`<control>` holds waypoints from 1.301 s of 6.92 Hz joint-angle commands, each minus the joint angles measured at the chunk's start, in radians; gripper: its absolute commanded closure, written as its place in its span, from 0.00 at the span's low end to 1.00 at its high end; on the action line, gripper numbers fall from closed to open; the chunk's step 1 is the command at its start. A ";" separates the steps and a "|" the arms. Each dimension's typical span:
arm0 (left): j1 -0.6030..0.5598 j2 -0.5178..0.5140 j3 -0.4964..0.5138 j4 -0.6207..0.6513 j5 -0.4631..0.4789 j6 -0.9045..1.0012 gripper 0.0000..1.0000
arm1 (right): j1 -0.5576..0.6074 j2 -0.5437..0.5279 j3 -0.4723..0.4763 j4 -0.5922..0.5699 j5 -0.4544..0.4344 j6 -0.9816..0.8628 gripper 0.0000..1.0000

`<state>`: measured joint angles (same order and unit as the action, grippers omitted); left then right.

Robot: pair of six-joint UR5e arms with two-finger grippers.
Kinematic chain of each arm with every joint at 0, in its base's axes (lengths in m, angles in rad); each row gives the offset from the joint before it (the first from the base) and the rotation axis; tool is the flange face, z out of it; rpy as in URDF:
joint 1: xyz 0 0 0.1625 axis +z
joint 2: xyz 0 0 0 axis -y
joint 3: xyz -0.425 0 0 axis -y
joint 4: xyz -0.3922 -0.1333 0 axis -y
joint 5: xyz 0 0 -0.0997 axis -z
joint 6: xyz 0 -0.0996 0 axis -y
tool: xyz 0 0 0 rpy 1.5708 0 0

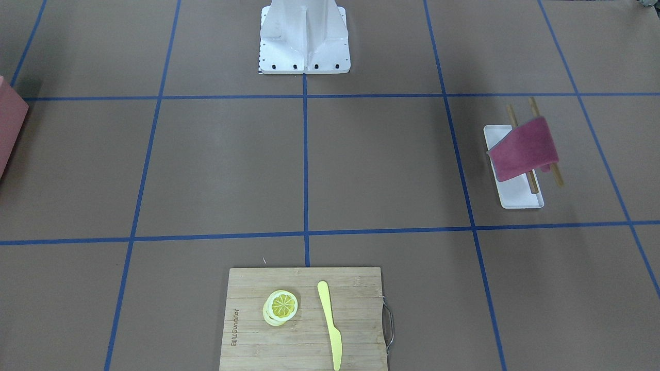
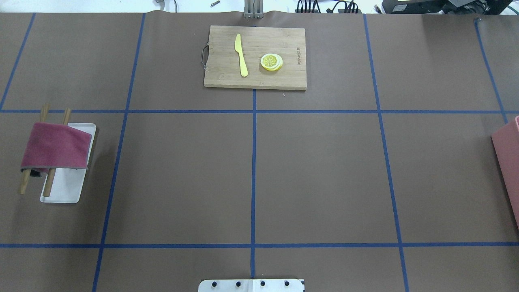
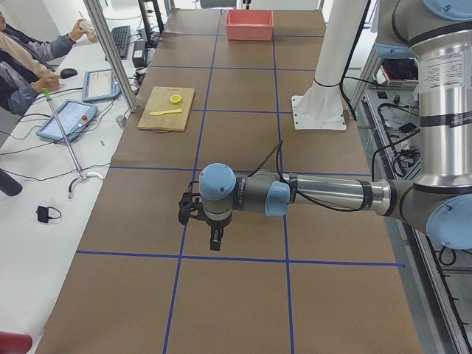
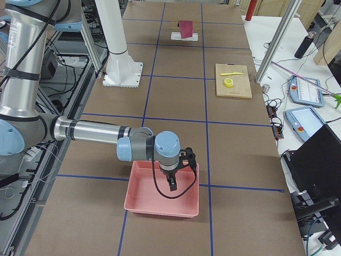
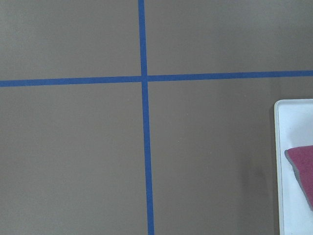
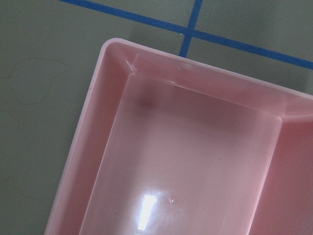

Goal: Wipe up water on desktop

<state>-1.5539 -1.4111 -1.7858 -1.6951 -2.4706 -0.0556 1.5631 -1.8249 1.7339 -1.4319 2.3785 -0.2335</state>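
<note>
- The surface (image 2: 316,170) is a wide matte brown sheet crossed by blue tape lines (image 2: 253,178) that divide it into large rectangles; it fills both fixed views from edge to edge.
- The left end effector (image 3: 214,242) points down over the surface close to a tape line. It shows only in the side view, so whether it is wide or narrow cannot be told.
- The left wrist view looks down on a tape crossing, with a corner of the white tray (image 5: 293,161) at its right edge.
- A magenta cloth (image 2: 54,146) drapes over two wooden sticks (image 2: 48,186) above that tray, at the robot's left end.
- The right end effector (image 4: 172,184) points down over a pink bin (image 4: 160,205) at the opposite end. It too shows only in a side view, so its state cannot be told.
- A bamboo cutting board (image 2: 255,79) lies at the far middle, on the operators' side, and carries a yellow knife (image 2: 241,54) beside stacked lemon slices (image 2: 271,61), the two apart.
- The robot's white pedestal (image 1: 304,36) is bolted to the surface on the centre tape line.
</note>
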 commanded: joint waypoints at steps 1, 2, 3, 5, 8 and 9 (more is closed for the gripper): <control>0.002 0.015 0.005 -0.080 -0.019 0.005 0.02 | -0.002 -0.002 -0.004 -0.001 0.024 0.002 0.00; 0.005 0.015 0.008 -0.125 -0.019 0.000 0.02 | -0.002 -0.001 -0.005 -0.002 0.040 0.003 0.00; 0.005 0.017 0.008 -0.168 -0.019 -0.003 0.02 | -0.009 -0.001 -0.005 -0.007 0.060 0.002 0.00; 0.018 0.011 0.005 -0.175 -0.020 -0.004 0.02 | -0.009 -0.004 -0.016 0.001 0.061 -0.003 0.00; 0.153 -0.005 -0.017 -0.273 -0.018 -0.310 0.02 | -0.009 -0.013 -0.022 0.004 0.073 -0.012 0.00; 0.178 0.000 -0.015 -0.317 -0.021 -0.451 0.02 | -0.009 -0.014 -0.020 0.004 0.102 -0.012 0.00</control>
<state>-1.4107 -1.4133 -1.8006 -1.9647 -2.4886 -0.3275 1.5539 -1.8372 1.7127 -1.4283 2.4562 -0.2451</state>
